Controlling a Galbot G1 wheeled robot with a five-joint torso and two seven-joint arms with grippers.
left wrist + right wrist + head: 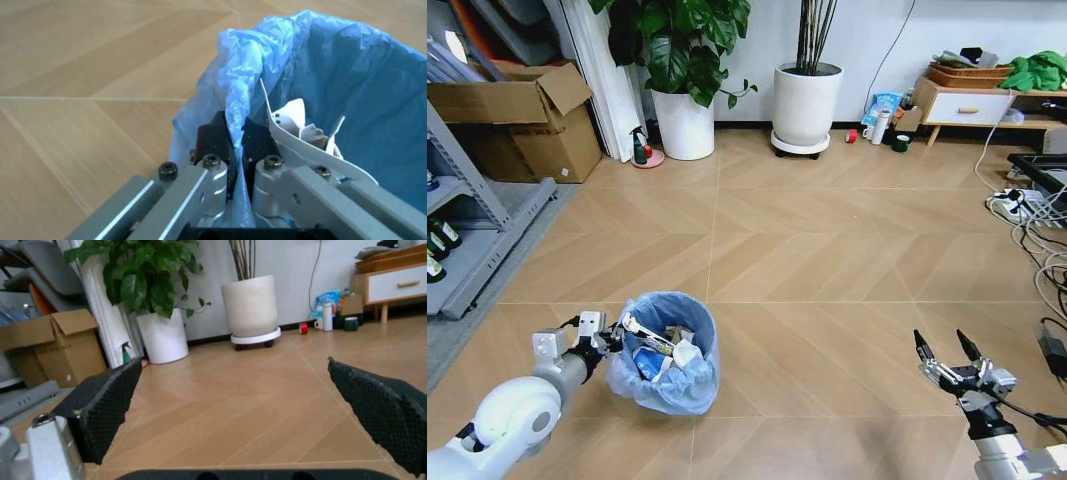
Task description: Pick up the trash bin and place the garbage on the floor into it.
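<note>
1. The trash bin (667, 352) is held just above the floor at the near left, lined with a crinkly light-blue bag whose edge folds over the rim.
2. The garbage (672, 352), white crumpled pieces and a blue-white packet, lies inside the bin, piled close to the rim.
3. The left gripper (617, 338) sits at the bin's left rim. In the left wrist view its two dark fingers (215, 142) are closed tightly on a bunched fold of the bag and the rim, one finger outside the bin and the other inside.
4. White paper litter rests just beside the inner finger, touching the bag wall.
5. The right gripper (947, 352) hangs at the near right above bare floor, well apart from the bin. Its two black fingers (107, 405) are spread wide and hold nothing.
6. Far across the room stand two white plant pots (805, 103), a cardboard box (522, 120) at the far left and a wooden cabinet (972, 100) at the far right.
</note>
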